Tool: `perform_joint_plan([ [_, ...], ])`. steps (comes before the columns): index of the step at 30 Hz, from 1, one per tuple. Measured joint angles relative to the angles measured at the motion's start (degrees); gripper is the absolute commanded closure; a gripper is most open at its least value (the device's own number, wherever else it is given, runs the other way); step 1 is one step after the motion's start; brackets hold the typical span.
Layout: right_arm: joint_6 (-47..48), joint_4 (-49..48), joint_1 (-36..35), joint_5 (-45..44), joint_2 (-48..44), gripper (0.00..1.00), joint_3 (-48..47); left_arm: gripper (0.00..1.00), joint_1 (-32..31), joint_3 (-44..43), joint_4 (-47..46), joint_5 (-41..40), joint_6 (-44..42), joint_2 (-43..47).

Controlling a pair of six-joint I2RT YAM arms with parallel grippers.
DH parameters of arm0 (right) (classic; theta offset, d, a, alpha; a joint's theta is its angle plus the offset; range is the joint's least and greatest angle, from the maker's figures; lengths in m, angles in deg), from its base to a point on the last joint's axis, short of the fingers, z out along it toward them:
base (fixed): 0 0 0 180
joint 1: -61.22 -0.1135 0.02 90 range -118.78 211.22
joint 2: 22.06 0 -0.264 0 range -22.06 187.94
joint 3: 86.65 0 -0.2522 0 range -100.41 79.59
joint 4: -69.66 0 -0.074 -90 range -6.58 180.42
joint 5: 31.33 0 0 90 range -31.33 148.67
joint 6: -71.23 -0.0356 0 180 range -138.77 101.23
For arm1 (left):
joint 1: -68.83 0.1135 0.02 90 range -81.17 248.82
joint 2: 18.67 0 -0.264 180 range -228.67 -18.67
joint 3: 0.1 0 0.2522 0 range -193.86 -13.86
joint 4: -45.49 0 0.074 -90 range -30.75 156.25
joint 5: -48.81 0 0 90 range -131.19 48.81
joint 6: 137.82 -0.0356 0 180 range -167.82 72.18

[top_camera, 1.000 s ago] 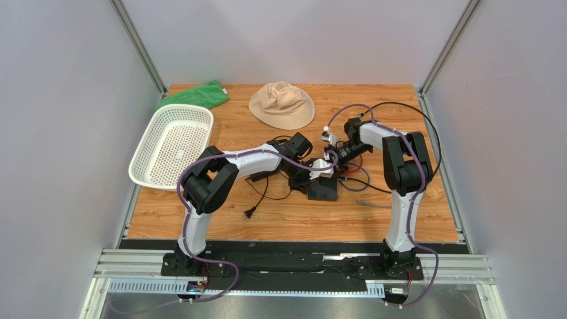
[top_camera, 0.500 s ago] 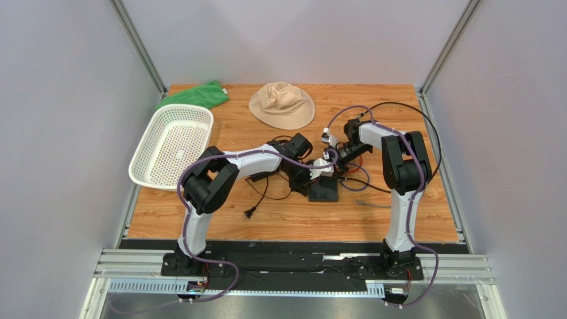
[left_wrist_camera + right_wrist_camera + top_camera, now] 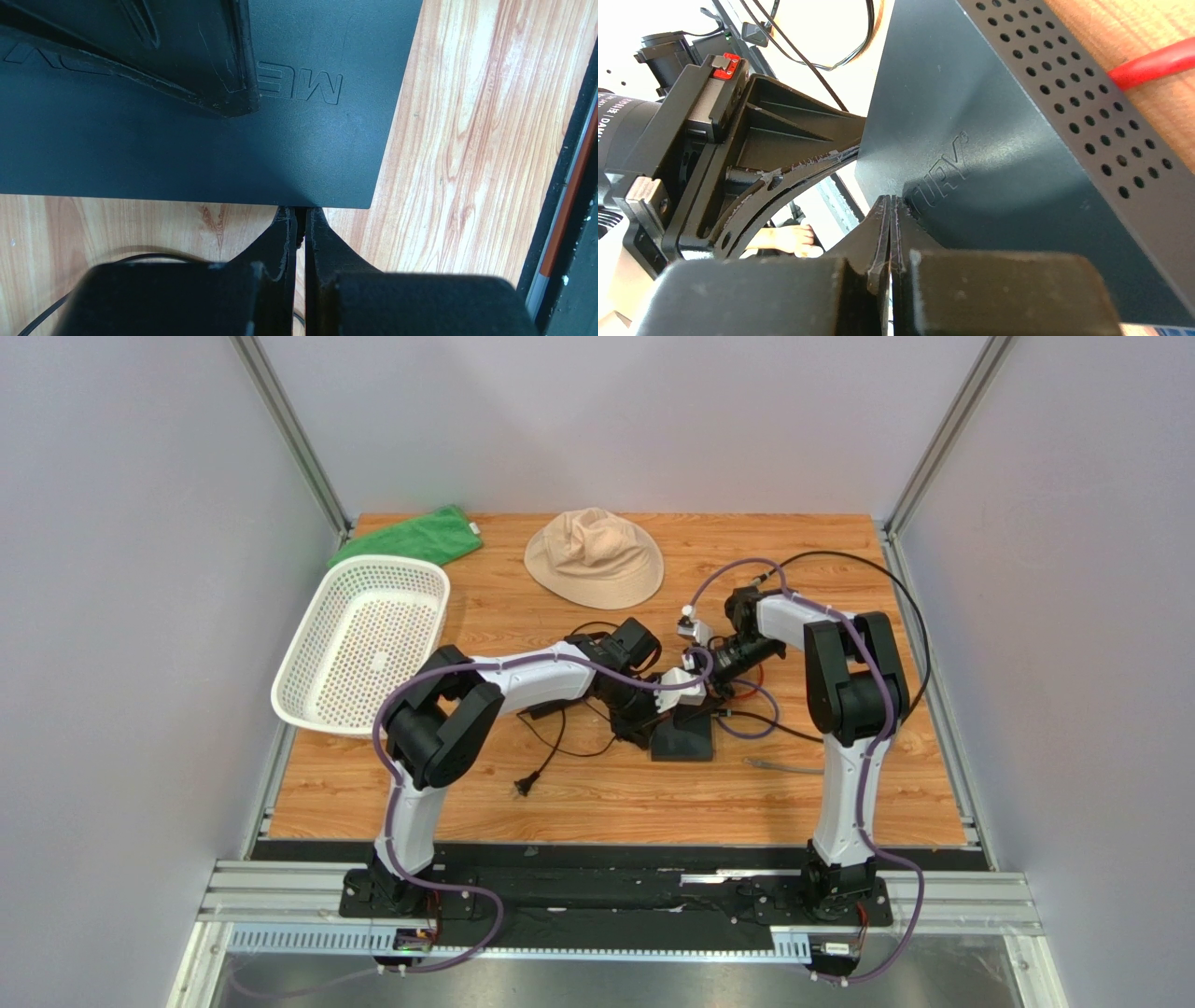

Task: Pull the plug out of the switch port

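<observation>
The switch (image 3: 687, 745) is a flat matte-black box at the middle of the table. In the left wrist view its top (image 3: 210, 140) fills the upper half, with raised letters. My left gripper (image 3: 300, 213) is at the switch's near edge, its fingers closed on a small dark plug (image 3: 302, 234) between the tips; in the top view it (image 3: 665, 717) is at the box's left side. My right gripper (image 3: 889, 201) is shut with nothing in it, its tips pressed on the switch's top (image 3: 990, 140); in the top view it (image 3: 697, 711) is over the box.
A white perforated basket (image 3: 362, 644) stands at the left, a green cloth (image 3: 410, 536) and a beige hat (image 3: 593, 557) at the back. Loose black cables with a mains plug (image 3: 528, 784) lie left of the switch. A red cable (image 3: 1151, 63) runs past its vented side.
Both grippers stay at the switch. The left gripper has turned slightly in place; the right arm has hardly moved.
</observation>
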Motion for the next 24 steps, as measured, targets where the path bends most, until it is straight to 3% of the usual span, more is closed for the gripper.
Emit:
perform_joint_plan([
  [14, -0.09, 0.63, -0.07, 0.00, 0.31, 1.00, -0.33, 1.00, 0.44, 1.64, -0.74, 2.08, -5.40, 0.72],
  [24, -0.83, 2.23, -0.42, 0.24, 1.03, 1.00, -0.63, 1.00, 1.31, -1.77, 4.17, 2.47, 0.31, -1.09],
])
